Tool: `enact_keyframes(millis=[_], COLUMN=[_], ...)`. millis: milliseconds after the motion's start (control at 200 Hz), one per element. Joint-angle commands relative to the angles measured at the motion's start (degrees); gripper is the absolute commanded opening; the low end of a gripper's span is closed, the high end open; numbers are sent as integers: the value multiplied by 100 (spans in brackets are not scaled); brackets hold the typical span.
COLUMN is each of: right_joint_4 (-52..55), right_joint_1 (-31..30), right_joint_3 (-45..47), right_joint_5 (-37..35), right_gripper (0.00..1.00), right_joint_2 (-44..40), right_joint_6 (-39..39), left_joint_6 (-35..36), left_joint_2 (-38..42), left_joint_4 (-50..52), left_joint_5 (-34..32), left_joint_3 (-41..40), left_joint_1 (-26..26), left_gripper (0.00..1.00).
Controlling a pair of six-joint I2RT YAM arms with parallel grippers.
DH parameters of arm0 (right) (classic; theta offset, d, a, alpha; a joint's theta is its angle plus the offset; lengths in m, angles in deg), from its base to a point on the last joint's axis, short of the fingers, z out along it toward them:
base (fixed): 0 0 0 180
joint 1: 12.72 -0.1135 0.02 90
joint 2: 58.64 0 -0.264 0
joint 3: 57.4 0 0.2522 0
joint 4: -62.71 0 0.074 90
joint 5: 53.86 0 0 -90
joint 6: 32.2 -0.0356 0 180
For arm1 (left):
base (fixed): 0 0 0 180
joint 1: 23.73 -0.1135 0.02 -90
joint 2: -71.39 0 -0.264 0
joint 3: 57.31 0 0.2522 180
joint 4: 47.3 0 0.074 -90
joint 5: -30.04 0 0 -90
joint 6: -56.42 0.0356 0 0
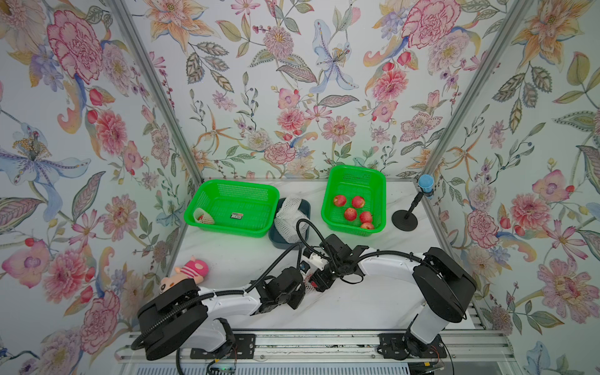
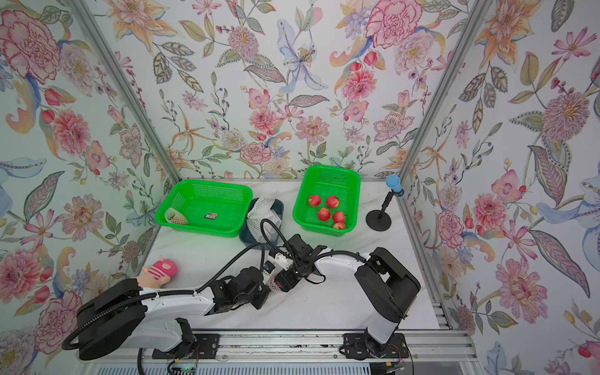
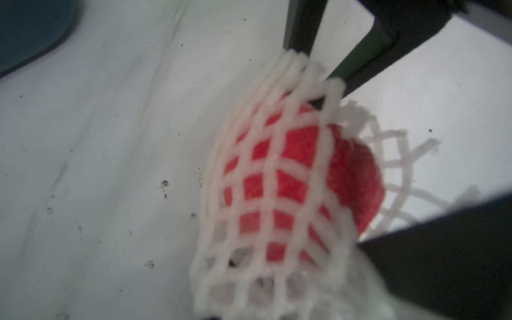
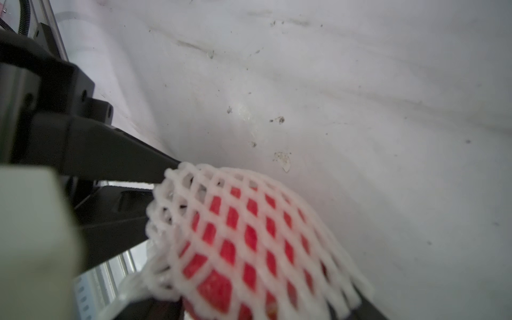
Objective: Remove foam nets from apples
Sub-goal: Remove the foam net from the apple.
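"Looking down in both top views, what lies round the work?"

"Two green baskets stand at the back of the bench (image 1: 357, 302). The left basket (image 1: 246, 201) holds one netted apple (image 1: 204, 218) in a corner and a small label (image 1: 237, 215). The right basket (image 1: 357, 170) holds five bare apples (image 1: 350, 214). Between them a dark tray (image 1: 275, 239) is heaped with nets (image 1: 287, 211). A pink toy (image 1: 191, 269) lies at the left edge, a black stand (image 1: 404, 220) at the right."

"What stands in the way?"

"The left arm (image 1: 227, 300) and right arm (image 1: 389, 264) meet near the bench's middle, toward the front and well apart from both baskets. They cover all but a scrap of the net (image 1: 311, 285). A black cable (image 1: 305, 227) loops over the tray."

"And the left wrist view?"

"Blurred. The apple (image 3: 354, 180) bulges red from the net's open mouth, with speckled bench behind. The right end effector (image 3: 318, 69) is at the net's rim, its two dark fingers (image 3: 302, 33) parted. Whether they clamp or only touch, I cannot tell. The tray's corner shows at one edge."

"The right wrist view?"

"The left end effector (image 4: 163, 182) stands narrow, pinching the net's bunched end. The apple, meshed over, fills the near frame."
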Motion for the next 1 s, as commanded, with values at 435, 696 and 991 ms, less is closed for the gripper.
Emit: enact_keyframes(millis=[435, 696, 991], right_joint_4=[-286, -307, -384], right_joint_1=[697, 942, 1088], right_joint_3=[782, 980, 966], right_joint_5=[-436, -767, -788], right_gripper=[54, 66, 75], right_joint_2=[-748, -962, -1090], right_joint_6=[-448, -574, -534], left_joint_6=[53, 142, 223], left_joint_2=[-126, -225, -136], left_joint_4=[-25, 26, 158], left_joint_5=[-92, -55, -71], left_joint_3=[89, 180, 265], left_joint_1=[20, -6, -40], left_gripper=[16, 16, 0])
